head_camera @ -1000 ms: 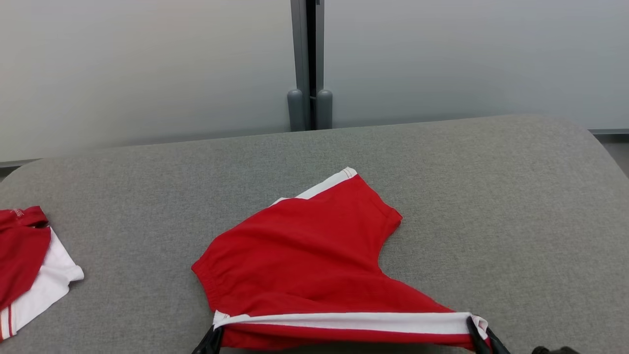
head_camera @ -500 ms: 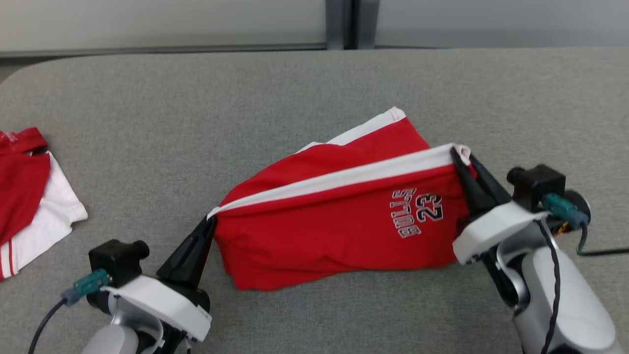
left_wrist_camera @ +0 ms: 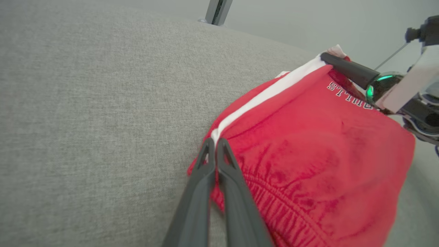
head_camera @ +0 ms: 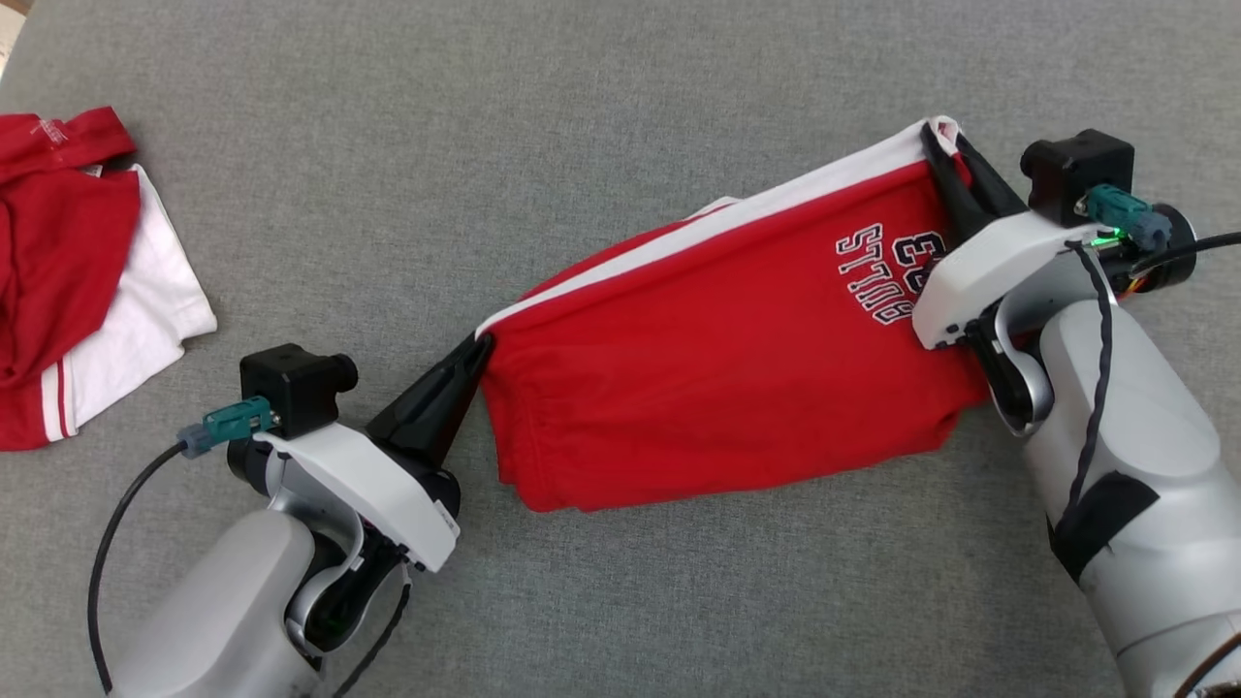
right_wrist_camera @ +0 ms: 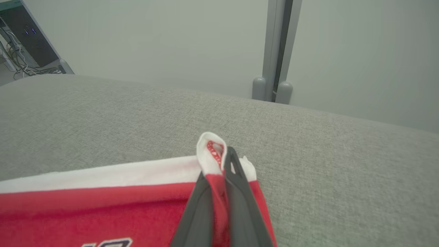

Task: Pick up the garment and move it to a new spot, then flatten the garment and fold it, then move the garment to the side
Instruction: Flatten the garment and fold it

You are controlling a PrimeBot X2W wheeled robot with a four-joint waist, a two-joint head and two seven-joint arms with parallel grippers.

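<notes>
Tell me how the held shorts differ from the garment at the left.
The shorts are pinched and stretched between the left gripper and right gripper; the other garment lies loose, untouched. The shorts show printed lettering and a narrow white stripe; the other garment shows a broad white panel. Both are red and white.

The garment [head_camera: 717,388] is soft, matt red knit cloth. A smoother white band [head_camera: 698,228] runs along its upper edge, and the lettering [head_camera: 887,271] at two o'clock in the head view looks stitched or printed; which, I cannot tell. Its waistband [left_wrist_camera: 274,199] is gathered and ribbed. The surface [head_camera: 485,145] beneath is grey woven fabric, coarse-grained and matt.

The left gripper [head_camera: 482,341] and right gripper [head_camera: 933,134] have fingers [left_wrist_camera: 195,192] of dark, matt, plastic-looking material. The wrist cover [head_camera: 368,475] at seven o'clock looks like smooth white plastic with a faint sheen.

At nine o'clock lies a second garment [head_camera: 58,242] of matt red and white cloth.

In the right wrist view the wall panel [right_wrist_camera: 154,41] is smooth and matt, and the post [right_wrist_camera: 276,51] at twelve o'clock looks like satin grey metal.
</notes>
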